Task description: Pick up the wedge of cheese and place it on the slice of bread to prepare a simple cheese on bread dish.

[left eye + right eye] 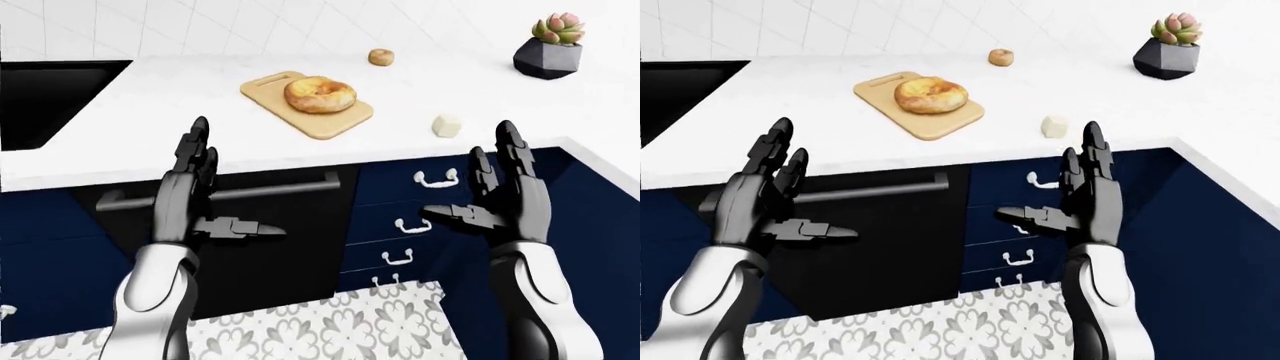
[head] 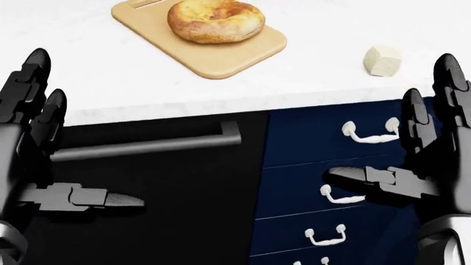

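Note:
A pale wedge of cheese (image 2: 382, 60) lies on the white counter (image 2: 110, 83) near its edge, at the upper right of the head view. To its left, a round browned piece of bread (image 2: 216, 20) rests on a wooden board (image 2: 228, 58). Both hands hang below the counter edge, empty, with fingers pointing up and thumbs turned inward. My left hand (image 1: 235, 180) is open before the black appliance door. My right hand (image 1: 470, 176) is open before the blue drawers, just below and slightly right of the cheese (image 1: 446, 125).
A black appliance door with a bar handle (image 2: 147, 146) sits under the counter, beside blue drawers with white handles (image 2: 368, 132). A potted succulent (image 1: 549, 46) and a small round pastry (image 1: 380, 57) stand farther up the counter. A black recess (image 1: 50, 97) lies at left. The floor (image 1: 320, 330) is patterned tile.

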Controlling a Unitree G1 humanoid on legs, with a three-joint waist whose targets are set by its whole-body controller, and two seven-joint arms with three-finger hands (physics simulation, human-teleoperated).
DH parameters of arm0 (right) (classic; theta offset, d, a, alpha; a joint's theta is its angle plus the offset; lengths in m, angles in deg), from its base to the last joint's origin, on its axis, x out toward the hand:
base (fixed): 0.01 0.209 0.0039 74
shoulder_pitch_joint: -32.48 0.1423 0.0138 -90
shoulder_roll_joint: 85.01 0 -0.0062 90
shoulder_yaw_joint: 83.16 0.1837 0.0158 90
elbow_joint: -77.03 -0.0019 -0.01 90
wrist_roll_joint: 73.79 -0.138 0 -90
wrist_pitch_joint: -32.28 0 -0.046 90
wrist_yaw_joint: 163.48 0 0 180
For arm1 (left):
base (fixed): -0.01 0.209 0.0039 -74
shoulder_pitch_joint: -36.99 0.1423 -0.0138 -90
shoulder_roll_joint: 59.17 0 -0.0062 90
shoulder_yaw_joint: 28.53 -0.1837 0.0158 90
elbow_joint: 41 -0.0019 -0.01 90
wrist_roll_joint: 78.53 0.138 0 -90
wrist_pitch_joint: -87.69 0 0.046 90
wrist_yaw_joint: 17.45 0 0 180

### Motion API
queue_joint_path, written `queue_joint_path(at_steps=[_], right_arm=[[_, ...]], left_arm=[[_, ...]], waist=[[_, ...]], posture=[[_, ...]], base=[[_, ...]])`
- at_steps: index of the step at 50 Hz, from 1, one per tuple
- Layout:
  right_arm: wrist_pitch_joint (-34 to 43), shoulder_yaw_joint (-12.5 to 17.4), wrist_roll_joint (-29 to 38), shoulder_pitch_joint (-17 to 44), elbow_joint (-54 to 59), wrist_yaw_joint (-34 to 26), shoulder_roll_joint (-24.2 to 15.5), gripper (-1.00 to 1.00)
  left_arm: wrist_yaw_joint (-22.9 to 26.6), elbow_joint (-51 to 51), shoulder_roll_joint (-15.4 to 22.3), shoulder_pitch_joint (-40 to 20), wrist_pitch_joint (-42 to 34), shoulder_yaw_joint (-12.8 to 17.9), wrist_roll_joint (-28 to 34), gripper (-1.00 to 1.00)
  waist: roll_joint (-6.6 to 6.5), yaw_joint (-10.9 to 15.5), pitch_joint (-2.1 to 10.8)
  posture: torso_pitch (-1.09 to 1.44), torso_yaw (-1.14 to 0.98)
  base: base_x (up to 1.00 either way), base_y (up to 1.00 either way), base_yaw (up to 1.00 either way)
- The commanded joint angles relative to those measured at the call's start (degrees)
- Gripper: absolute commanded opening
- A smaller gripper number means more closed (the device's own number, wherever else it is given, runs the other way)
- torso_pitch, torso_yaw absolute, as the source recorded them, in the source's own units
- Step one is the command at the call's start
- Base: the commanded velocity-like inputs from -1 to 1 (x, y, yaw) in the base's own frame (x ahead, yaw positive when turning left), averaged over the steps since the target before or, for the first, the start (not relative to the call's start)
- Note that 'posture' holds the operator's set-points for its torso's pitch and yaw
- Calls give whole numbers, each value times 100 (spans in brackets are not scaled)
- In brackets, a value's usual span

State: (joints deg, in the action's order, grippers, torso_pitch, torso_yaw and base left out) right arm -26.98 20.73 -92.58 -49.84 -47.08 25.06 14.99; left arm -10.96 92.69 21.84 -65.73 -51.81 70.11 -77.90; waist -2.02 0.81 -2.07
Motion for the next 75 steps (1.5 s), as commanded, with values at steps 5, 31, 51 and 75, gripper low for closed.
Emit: queue_joint_path(at_steps=[5, 31, 51, 75], right_arm=[[-398, 31, -2, -21, -139, -44, -29, 100], [-200, -83, 310, 19, -308, -57, 23, 100], [43, 26, 349, 123, -681, 133, -54, 100], [1454, 327, -237, 814, -2035, 534, -421, 100]], left_arm=[[68, 303, 33, -121, 59, -8, -26, 100], [123, 730, 220, -226, -361, 296, -196, 100], [118, 893, 289, -316, -521, 483, -341, 100], [-959, 1631, 1194, 145, -729, 1433, -2385, 100]], waist=[[-22, -99, 30], [-33, -222, -101], [584, 13, 90], [269, 18, 152]], posture=[[0, 0], [0, 0], [0, 0], [0, 0]], base=[[0, 0, -82], [16, 8, -20], [54, 0, 0], [1, 0, 1]])
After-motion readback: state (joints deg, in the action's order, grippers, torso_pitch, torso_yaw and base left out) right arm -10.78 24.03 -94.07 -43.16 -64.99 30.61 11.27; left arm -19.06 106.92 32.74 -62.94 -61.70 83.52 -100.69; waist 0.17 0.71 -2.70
